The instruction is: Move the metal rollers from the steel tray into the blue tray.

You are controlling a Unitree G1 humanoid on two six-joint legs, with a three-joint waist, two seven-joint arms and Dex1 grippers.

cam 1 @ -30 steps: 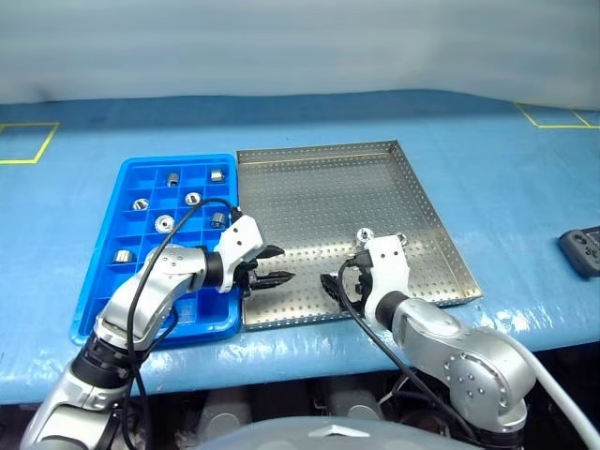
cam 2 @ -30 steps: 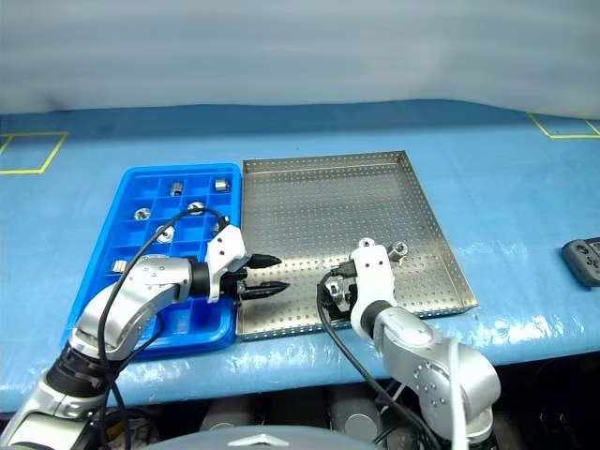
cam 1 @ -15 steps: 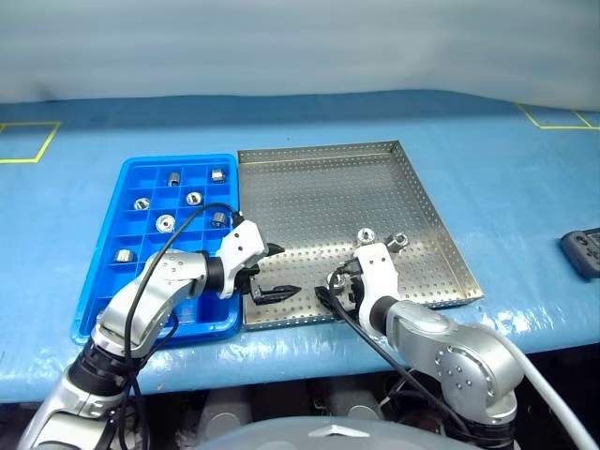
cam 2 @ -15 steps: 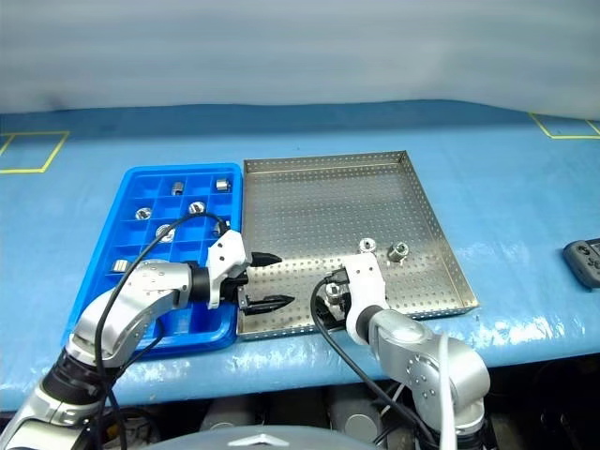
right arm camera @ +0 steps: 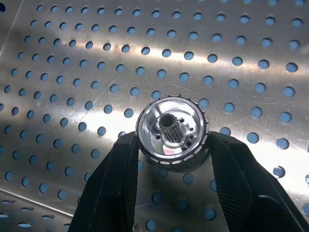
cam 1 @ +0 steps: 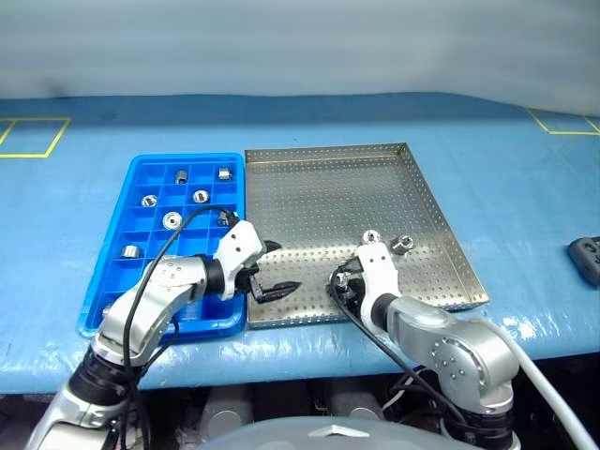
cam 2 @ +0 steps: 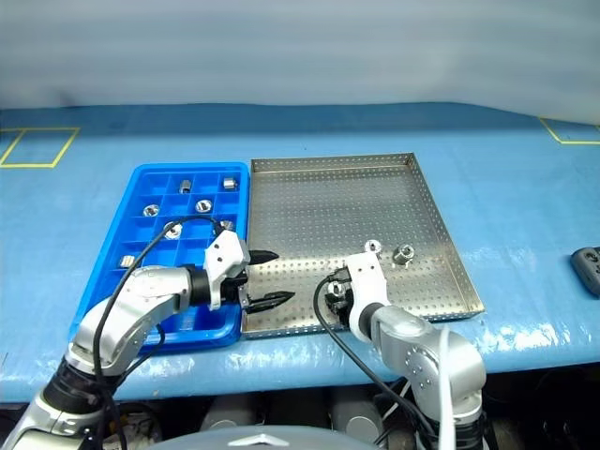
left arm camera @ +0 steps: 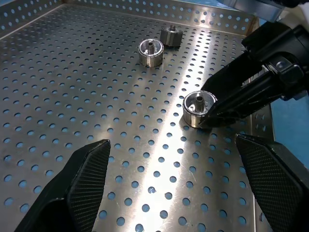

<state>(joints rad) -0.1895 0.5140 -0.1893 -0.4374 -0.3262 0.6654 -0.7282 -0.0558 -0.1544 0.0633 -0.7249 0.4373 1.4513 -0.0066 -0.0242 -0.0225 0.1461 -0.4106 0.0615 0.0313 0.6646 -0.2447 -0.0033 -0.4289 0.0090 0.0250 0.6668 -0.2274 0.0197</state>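
Observation:
The steel tray [cam 1: 319, 187] lies on the blue table with the blue tray [cam 1: 103, 281] against its left side. My right gripper [right arm camera: 173, 141] is shut on a metal roller [right arm camera: 172, 126] that rests on the perforated floor near the steel tray's front edge. Two more rollers [cam 1: 371, 237] [cam 1: 402, 244] sit just behind it. My left gripper [cam 1: 278, 268] hovers open over the steel tray's front left part, pointing at the held roller [left arm camera: 199, 107], with nothing between its fingers. Several rollers [cam 1: 172, 220] lie in the blue tray's compartments.
A dark handheld device [cam 1: 589, 258] lies at the table's right edge. Yellow tape marks [cam 1: 28, 136] sit at the far left and far right of the blue table top. The steel tray's rear half is bare.
My right gripper has shut on the roller near the tray's front edge. My left gripper has opened wider and stayed in place. The camera has shifted slightly.

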